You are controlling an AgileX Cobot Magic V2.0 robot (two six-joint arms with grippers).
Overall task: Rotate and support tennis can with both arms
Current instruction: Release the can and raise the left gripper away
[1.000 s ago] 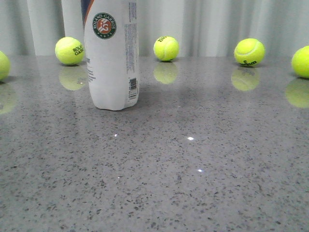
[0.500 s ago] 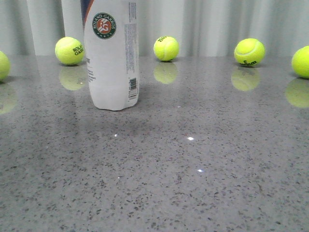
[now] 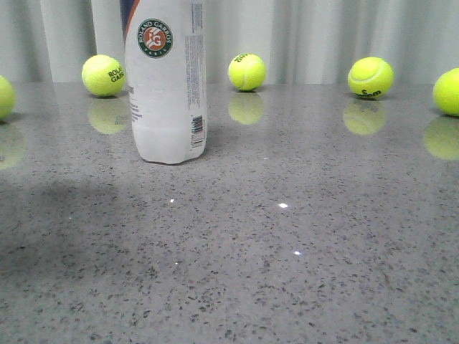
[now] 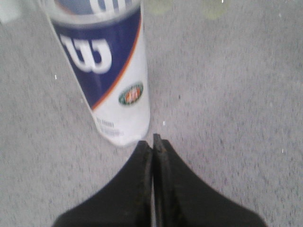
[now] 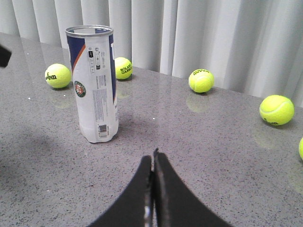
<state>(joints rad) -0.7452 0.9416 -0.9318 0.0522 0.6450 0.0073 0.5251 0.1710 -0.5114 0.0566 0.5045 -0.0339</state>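
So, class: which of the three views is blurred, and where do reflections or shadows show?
Left wrist view: soft blur over the tennis can and the shut left gripper. Front view: glossy table mirrors the tennis balls; a broad shadow lies at left. Right wrist view: sharp, right gripper shut.

Tennis can (image 3: 167, 82): in the front view its top is cut off by the upper edge; the small print beside the barcode is too small to read.
Tennis can, left wrist view (image 4: 102, 66): blurred, and the rim is cut off.
Far-left ball (image 3: 3, 97): only a part shows, cut by the edge.
Far-right ball (image 3: 448, 91): cut by the edge.
Arms: not visible in the front view.
Dark object (image 5: 4, 55): mostly outside the right wrist view, cannot tell what it is.
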